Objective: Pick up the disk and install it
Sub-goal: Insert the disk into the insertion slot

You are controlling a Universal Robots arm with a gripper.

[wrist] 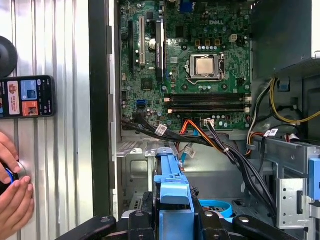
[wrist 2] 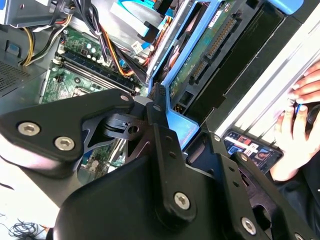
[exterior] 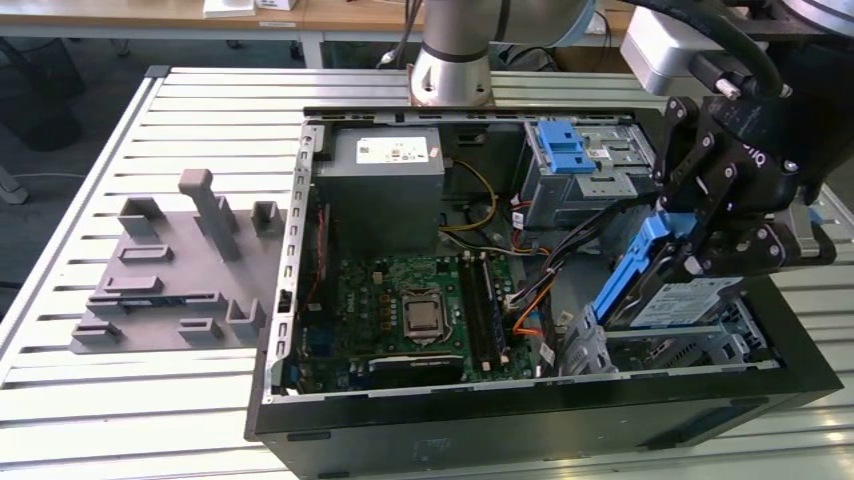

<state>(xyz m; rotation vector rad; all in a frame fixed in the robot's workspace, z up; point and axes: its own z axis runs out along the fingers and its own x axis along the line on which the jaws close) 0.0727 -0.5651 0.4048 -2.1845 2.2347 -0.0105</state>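
Observation:
In the exterior view the disk (exterior: pixel 674 298), silver-grey with a blue-and-white label and blue rails, hangs tilted on edge over the metal drive bay (exterior: pixel 667 352) at the right front corner of the open computer case (exterior: pixel 534 410). My gripper (exterior: pixel 701 262) is shut on it from above. In the second wrist view the disk's (wrist 2: pixel 220 42) green circuit-board underside and connector show past one black finger (wrist 2: pixel 159 107). In the first wrist view its blue rail (wrist: pixel 172 187) sits between my gripper's (wrist: pixel 172 222) fingers, above the bay floor.
Inside the case lie the motherboard (exterior: pixel 414 300), a grey power supply box (exterior: pixel 387 170), a blue latch bracket (exterior: pixel 567 150) and cable bundles (exterior: pixel 567 245) beside the bay. A grey fixture (exterior: pixel 174 270) stands on the exterior view's left. A person's hands (wrist: pixel 12 195) and a phone (wrist: pixel 27 96) are beside the case.

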